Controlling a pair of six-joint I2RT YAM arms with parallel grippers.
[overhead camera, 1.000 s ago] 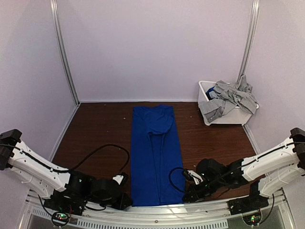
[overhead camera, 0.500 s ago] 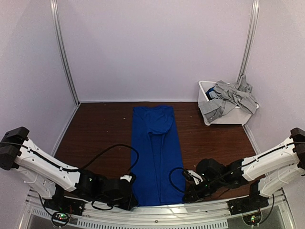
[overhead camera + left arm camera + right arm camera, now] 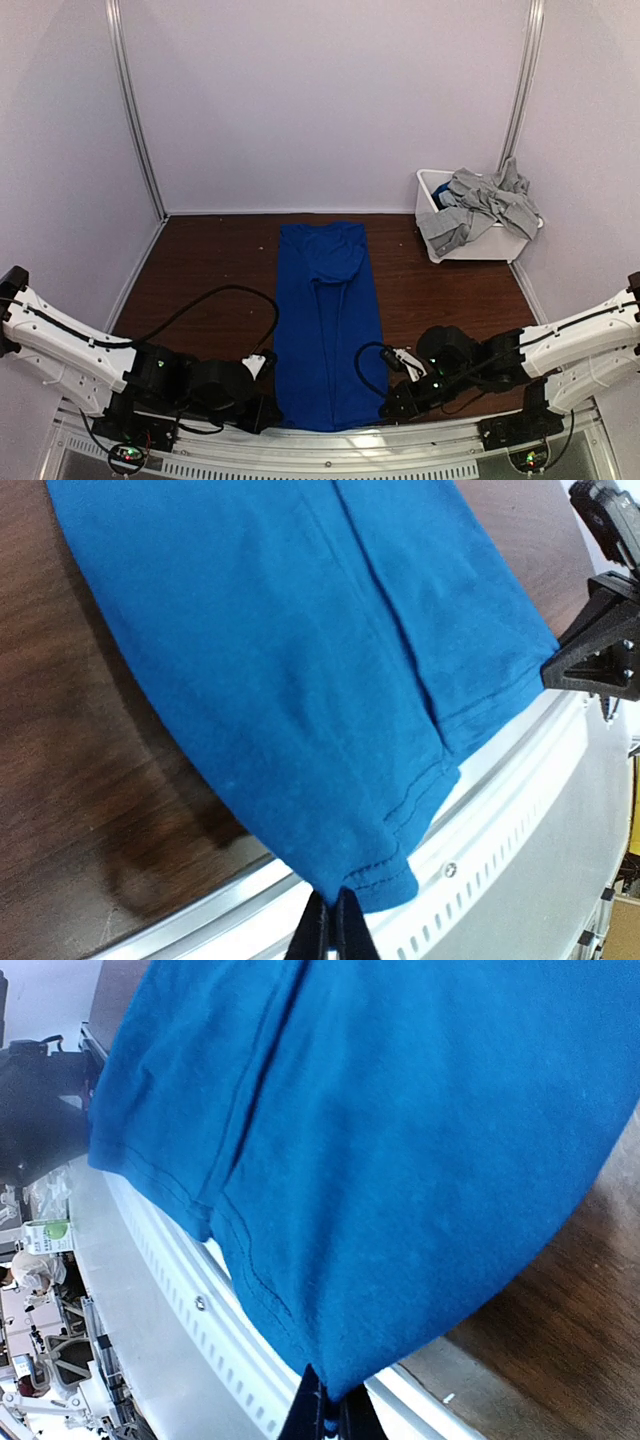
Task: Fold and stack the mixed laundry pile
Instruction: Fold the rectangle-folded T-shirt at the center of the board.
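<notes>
A royal-blue garment (image 3: 328, 320) lies in a long, narrow strip down the middle of the brown table, folded lengthwise. My left gripper (image 3: 268, 415) is shut on its near-left hem corner, and the left wrist view shows the blue cloth (image 3: 300, 660) pinched between the fingertips of this gripper (image 3: 334, 920). My right gripper (image 3: 388, 410) is shut on the near-right corner; in the right wrist view the cloth (image 3: 400, 1140) rises from the closed tips of that gripper (image 3: 330, 1410). The remaining laundry pile, light-grey garments (image 3: 480, 205), is heaped in a bin.
The white plastic bin (image 3: 478, 248) stands at the back right against the wall, grey cloth hanging over its rim. A metal rail (image 3: 330, 445) with slots runs along the table's near edge, right under both grippers. Black cables loop beside each arm.
My left gripper slid right to the garment's near-left corner and shut on it. The right gripper stays shut on the near-right corner, its arm slightly shifted.
</notes>
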